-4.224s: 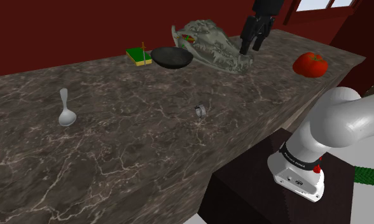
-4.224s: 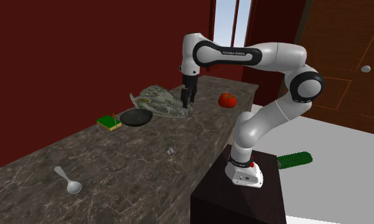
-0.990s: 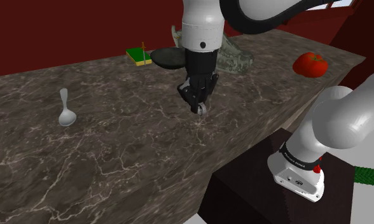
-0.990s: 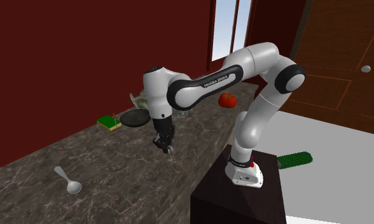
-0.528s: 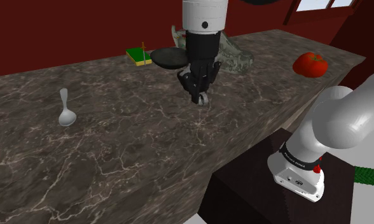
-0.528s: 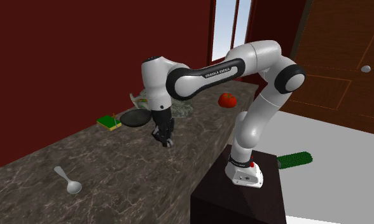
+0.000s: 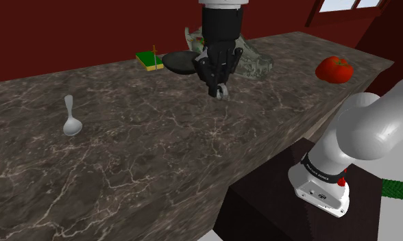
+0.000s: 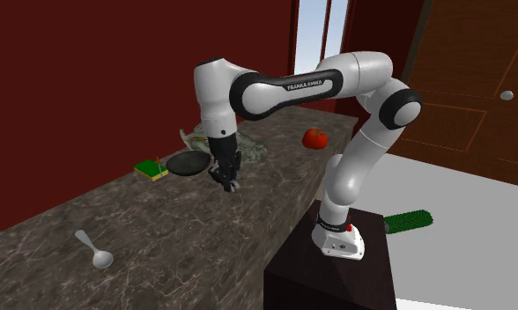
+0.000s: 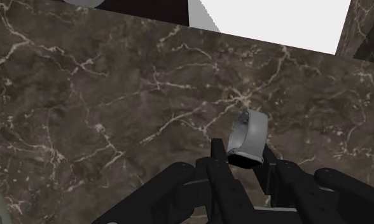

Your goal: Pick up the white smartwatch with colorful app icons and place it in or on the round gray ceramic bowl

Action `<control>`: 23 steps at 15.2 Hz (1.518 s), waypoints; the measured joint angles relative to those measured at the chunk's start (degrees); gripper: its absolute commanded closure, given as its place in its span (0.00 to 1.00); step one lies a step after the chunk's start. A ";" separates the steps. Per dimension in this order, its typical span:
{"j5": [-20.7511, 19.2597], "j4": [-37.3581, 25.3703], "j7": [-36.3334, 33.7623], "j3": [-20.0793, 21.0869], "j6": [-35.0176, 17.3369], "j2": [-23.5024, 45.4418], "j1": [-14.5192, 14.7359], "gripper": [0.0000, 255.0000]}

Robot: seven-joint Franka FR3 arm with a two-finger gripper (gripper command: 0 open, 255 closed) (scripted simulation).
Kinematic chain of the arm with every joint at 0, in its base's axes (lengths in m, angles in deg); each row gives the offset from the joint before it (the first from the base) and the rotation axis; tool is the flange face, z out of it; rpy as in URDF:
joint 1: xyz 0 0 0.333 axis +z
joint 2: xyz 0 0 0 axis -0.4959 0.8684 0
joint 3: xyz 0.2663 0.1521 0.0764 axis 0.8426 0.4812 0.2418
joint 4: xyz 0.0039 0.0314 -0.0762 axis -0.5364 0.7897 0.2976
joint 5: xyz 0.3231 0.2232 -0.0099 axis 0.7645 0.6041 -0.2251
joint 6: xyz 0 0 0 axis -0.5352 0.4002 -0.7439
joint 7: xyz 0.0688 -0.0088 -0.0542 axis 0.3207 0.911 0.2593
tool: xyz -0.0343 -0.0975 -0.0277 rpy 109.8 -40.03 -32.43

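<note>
Gripper [image 7: 220,90] fingers are pinched on the watch [image 9: 248,135], which is held just off the counter [image 7: 159,144]. From the watch, the bowl [image 7: 177,62] is found near, farther back and toward the shoulder view's left. The carry is judged to run that way, over the rim.

Veined counter [image 7: 159,157]: spoon [image 7: 71,123], bowl [image 7: 177,63], sponge [image 7: 149,61], skull [image 7: 253,64], tomato [image 7: 334,69]

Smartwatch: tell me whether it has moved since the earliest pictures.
Yes. Held in the gripper, the smartwatch has lifted off the countertop toward the dark bowl, shoulder view.
</note>
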 measured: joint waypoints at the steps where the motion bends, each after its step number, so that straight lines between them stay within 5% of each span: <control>1: -0.14 -0.94 -0.14 -0.01 0.66 0.29 -0.07 1.00; 8: -1.78 -6.08 1.30 -1.58 4.03 2.52 -1.30 1.00; 23: -12.39 -28.93 11.00 -6.89 6.25 25.89 -7.75 1.00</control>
